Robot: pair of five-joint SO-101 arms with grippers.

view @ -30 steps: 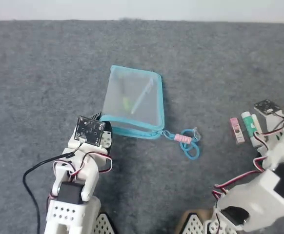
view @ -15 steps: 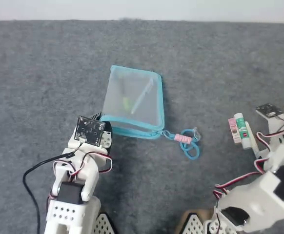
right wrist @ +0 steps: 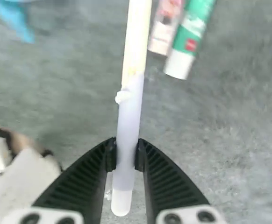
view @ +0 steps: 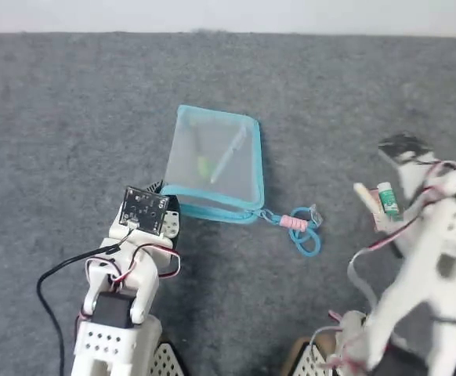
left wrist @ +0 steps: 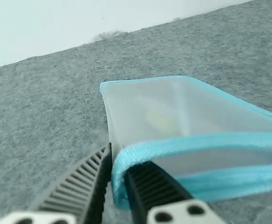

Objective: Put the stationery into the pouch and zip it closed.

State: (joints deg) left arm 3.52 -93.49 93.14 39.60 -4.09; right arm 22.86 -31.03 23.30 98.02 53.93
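Observation:
The translucent pouch (view: 216,164) with teal trim lies flat mid-table, with a pen and a green item showing through it. My left gripper (left wrist: 119,182) is shut on the pouch's (left wrist: 173,116) teal edge at its near left corner. My right gripper (right wrist: 125,149) is shut on a cream-and-white pen (right wrist: 131,88), held above the carpet at the right. The pen's tip (view: 363,194) pokes out toward the pouch. A green-and-white tube (view: 387,200) and a pink eraser (right wrist: 166,23) lie just beyond the pen.
The zipper pull, a pink charm (view: 294,223) with a teal loop (view: 306,237), lies to the right of the pouch. Grey carpet covers the table. A pale wall runs along the far edge.
The right arm has risen and swung left with the pen in its gripper, lifting it from beside the tube and eraser. The left arm and pouch have not moved.

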